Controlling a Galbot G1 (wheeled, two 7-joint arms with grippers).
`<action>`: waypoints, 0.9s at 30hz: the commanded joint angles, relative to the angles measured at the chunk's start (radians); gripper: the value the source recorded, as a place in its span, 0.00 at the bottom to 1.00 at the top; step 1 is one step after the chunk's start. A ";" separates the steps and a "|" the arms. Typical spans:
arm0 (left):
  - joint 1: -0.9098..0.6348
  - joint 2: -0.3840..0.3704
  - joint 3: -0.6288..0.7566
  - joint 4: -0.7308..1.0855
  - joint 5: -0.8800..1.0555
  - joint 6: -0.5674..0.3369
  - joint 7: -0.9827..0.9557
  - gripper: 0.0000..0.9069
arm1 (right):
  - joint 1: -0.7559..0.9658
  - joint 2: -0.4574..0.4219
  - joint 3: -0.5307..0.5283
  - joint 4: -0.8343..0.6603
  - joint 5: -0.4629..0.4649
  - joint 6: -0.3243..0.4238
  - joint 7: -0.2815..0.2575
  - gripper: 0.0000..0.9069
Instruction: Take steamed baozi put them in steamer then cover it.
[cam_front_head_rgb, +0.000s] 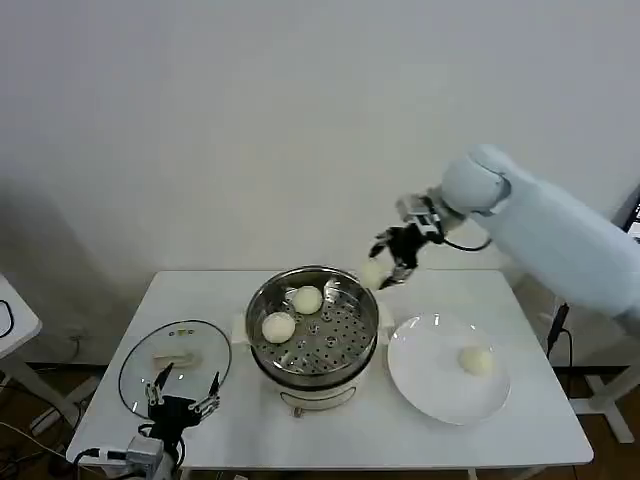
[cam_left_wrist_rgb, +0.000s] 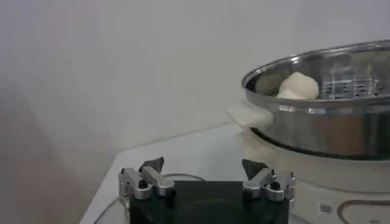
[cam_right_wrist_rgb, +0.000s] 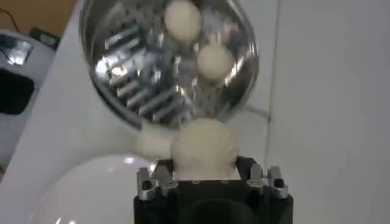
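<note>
Risk: the right hand (cam_front_head_rgb: 388, 262) carries 1 baozi (cam_front_head_rgb: 373, 272) above the far right rim of the steamer (cam_front_head_rgb: 314, 335); released too near that rim, the bun could strike the edge and roll onto the counter (cam_front_head_rgb: 520, 420).

Baozi, 4: round, smooth, cream-white.
- 2 on the perforated tray (cam_front_head_rgb: 335, 340), at its left and far side.
- 1 clamped between the right hand's fingers, in the air.
- 1 on the white plate (cam_front_head_rgb: 425, 385), right of the steamer.

Steamer: shiny steel pot on a cream base, counter centre, uncovered.

Glass lid (cam_front_head_rgb: 175, 360): flat on the counter, left of the steamer.

Left hand (cam_front_head_rgb: 183, 398): fingers spread, empty, parked over the lid's near edge.
</note>
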 joint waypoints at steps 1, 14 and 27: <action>0.000 -0.004 -0.008 0.006 0.004 -0.003 -0.001 1.00 | 0.037 0.170 -0.076 -0.019 -0.078 0.291 -0.014 0.76; 0.008 -0.018 -0.009 -0.001 0.007 -0.006 -0.004 1.00 | 0.038 0.165 -0.245 0.129 -0.415 0.504 0.031 0.76; 0.007 -0.020 -0.011 -0.004 0.006 -0.007 -0.004 1.00 | 0.032 0.171 -0.325 0.161 -0.337 0.506 0.036 0.76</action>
